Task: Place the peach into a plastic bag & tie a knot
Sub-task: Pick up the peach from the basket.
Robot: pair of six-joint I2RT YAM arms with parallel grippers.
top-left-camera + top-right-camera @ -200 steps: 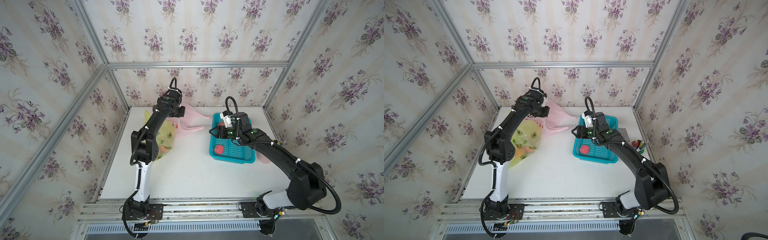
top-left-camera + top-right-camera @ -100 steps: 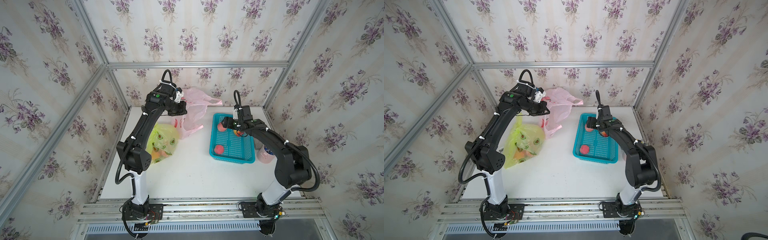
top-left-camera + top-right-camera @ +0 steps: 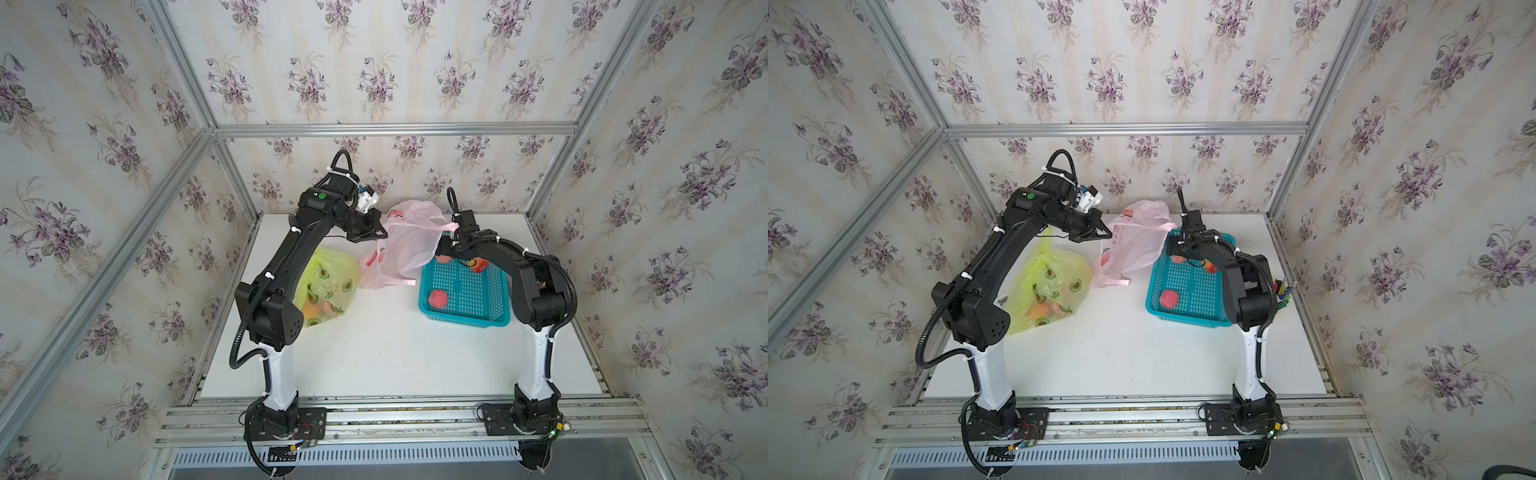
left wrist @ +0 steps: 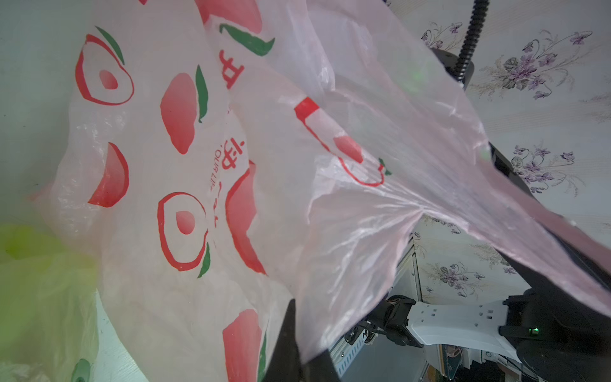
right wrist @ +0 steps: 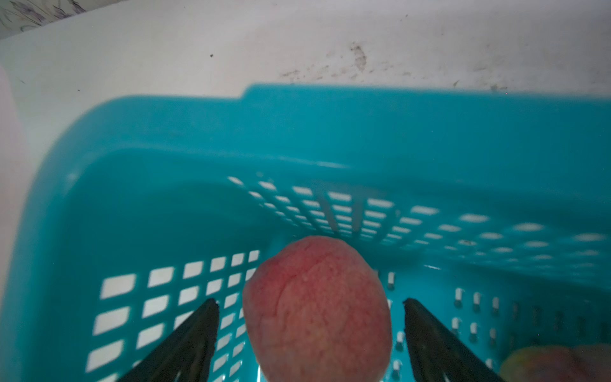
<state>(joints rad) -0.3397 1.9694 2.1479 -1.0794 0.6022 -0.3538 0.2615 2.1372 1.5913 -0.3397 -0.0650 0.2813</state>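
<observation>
Since a second ago the left arm has lifted the pink bag (image 3: 409, 245) off the desk (image 3: 395, 353), and the right arm has pulled back to the basket's far end, its fingers spreading.

The left hand (image 3: 383, 237) is clamped on the pink bag's rim and holds it up, mouth towards the basket (image 3: 461, 320). The right hand (image 5: 309, 302) is open: the peach (image 5: 317, 314) lies between its two fingers (image 5: 198, 330), with a gap showing on each side.

The yellow-green bag (image 3: 328, 286) slumps on the desk beside the left arm with orange fruit inside. The pink bag's contents cannot be made out. The blue basket holds the peach at its far corner, a near-corner peach (image 3: 438, 298) and a far-side fruit (image 3: 478, 264).

Only the right wrist view shows the gaps around the peach; in both top views the arm covers most of it. The left wrist view shows the bag's printed red fruit (image 4: 178, 112) most clearly.
</observation>
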